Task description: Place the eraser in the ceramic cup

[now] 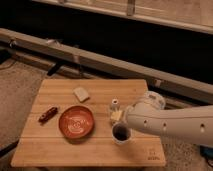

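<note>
Eraser [120, 132] dark inside cup [121, 135], seemingly placed; gripper [118, 118] just above; jaws' state not discernible; only withdrawal left.

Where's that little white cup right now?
The ceramic cup stands near the table's front edge, right of the orange-red bowl, just below the tool.
</note>
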